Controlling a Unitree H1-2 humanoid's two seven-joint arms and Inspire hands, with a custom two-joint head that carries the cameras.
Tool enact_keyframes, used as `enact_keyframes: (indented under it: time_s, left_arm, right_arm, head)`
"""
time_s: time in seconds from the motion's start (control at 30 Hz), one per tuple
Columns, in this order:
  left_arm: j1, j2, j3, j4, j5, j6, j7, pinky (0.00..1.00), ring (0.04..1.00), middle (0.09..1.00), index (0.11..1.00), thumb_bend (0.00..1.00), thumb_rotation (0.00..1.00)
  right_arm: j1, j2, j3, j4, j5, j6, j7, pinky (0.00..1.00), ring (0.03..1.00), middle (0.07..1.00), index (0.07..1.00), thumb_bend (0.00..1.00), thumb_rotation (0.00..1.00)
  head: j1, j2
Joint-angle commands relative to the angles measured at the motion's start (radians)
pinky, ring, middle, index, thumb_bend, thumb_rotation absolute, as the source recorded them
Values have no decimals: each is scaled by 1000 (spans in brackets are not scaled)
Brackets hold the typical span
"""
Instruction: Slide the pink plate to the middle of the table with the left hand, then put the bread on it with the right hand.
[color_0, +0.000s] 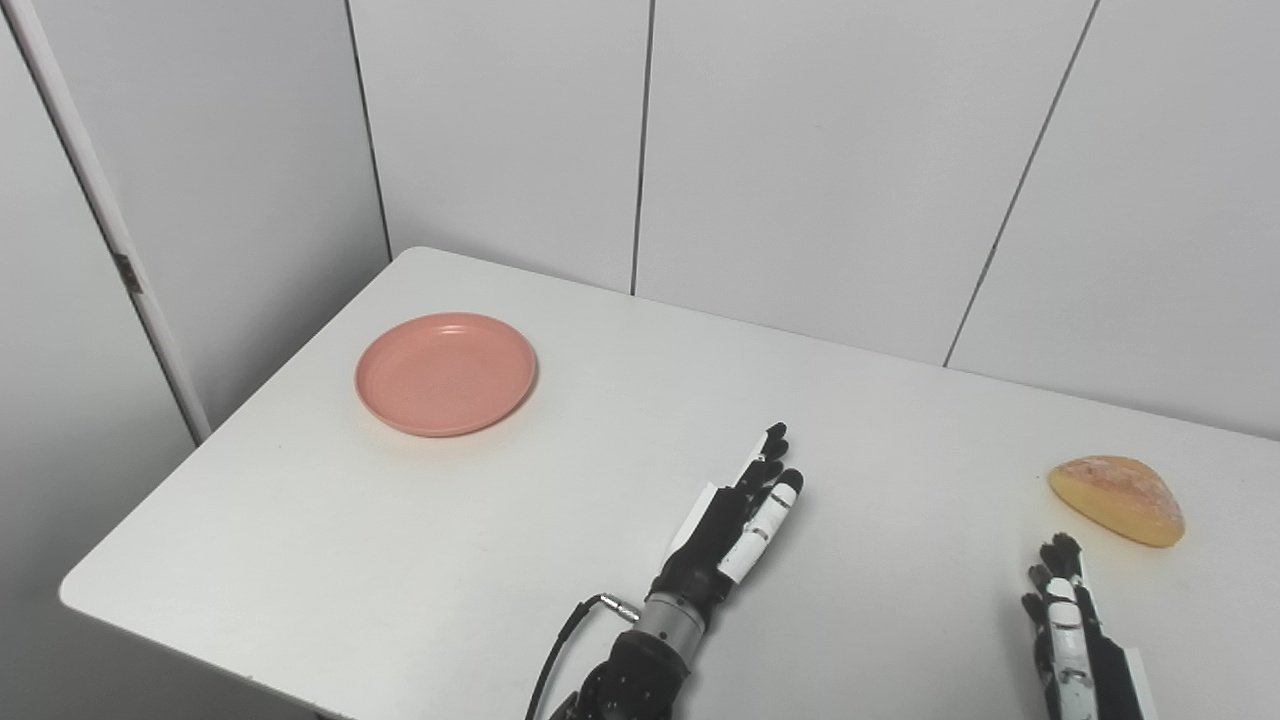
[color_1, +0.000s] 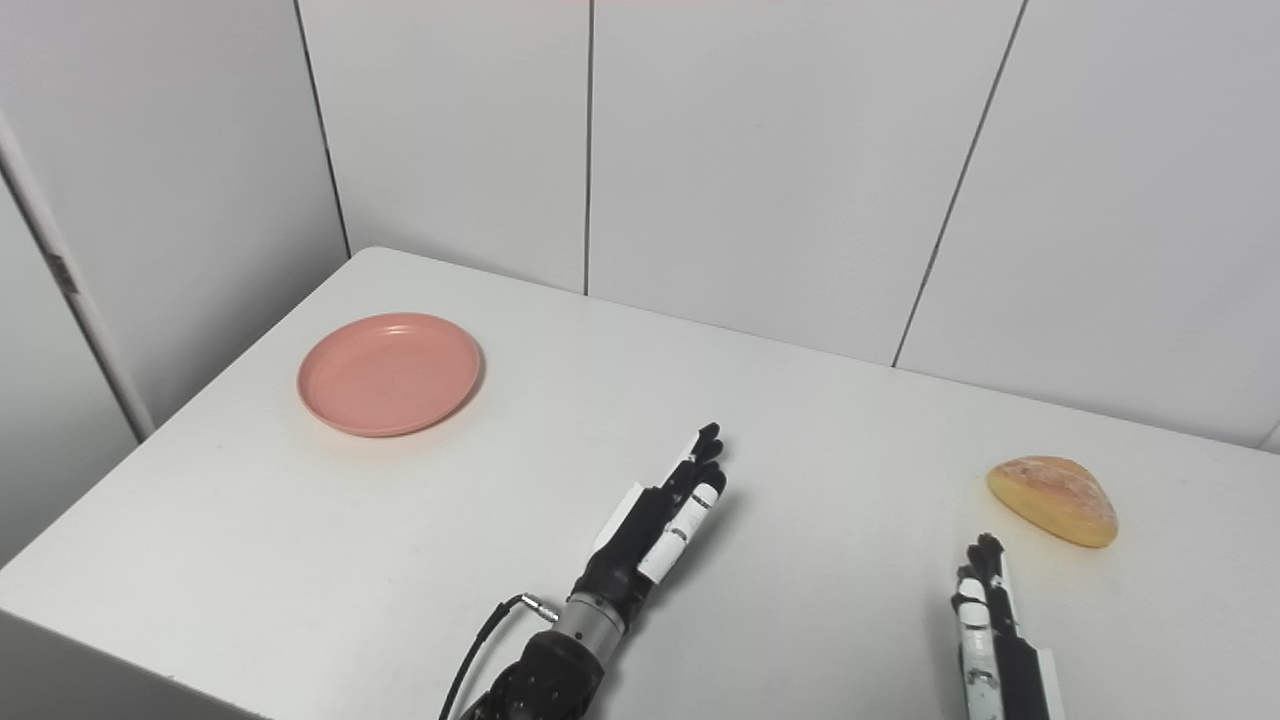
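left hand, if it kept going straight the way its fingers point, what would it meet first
Nothing on the table, as far as I can tell. The left hand points up and right, away from the plate and clear of the bread; depth is uncertain.

Looks like a lab or robot test cell, not a home. Plain white bench (color_0: 420, 560) w/ rounded corners, boxed in by bare white wall panels (color_0: 850, 150) w/ thin dark seams; a grey-white upright strip (color_0: 100, 220) runs down the left side. No decor, no furniture. Only staged props on the bench: pink plate (color_0: 446, 373) & a bread (color_0: 1117, 498), well apart. Exposed black cable (color_0: 560, 640) at the robot wrist fits a research setup.
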Motion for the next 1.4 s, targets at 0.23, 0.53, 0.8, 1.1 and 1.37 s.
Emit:
enact_keyframes:
  time_s: [0.23, 0.53, 0.8, 1.1, 1.37]
  left_arm:
    - [26, 2, -1, 59, 10, -53, 23, 939, 974, 995, 1000, 390, 1000]
    - [36, 5, 4, -27, -3, -23, 9, 941, 981, 999, 1000, 429, 1000]
    - [35, 4, 34, -144, -34, 41, -10, 940, 975, 993, 988, 410, 1000]
    - [-2, 64, 69, -318, -68, 178, -75, 957, 971, 974, 962, 451, 1000]
    - [-71, 120, 134, -403, -148, 243, -102, 929, 939, 957, 948, 471, 1000]
  right_arm:
    - [9, -1, -9, 7, 14, -43, 6, 1000, 1000, 1000, 1000, 134, 1000]
    - [20, 5, -7, -38, 21, -16, 3, 1000, 1000, 1000, 1000, 144, 1000]
    - [18, 5, -7, -46, 23, 4, 5, 1000, 1000, 1000, 1000, 149, 1000]
    - [9, 5, -7, -32, 13, -8, 0, 1000, 1000, 1000, 1000, 129, 1000]
    - [5, 5, -6, -23, 6, -11, -2, 1000, 1000, 1000, 1000, 140, 1000]
  head:
    - [23, 14]
    - [28, 45]
    - [36, 51]
    - [38, 56]
    - [36, 52]
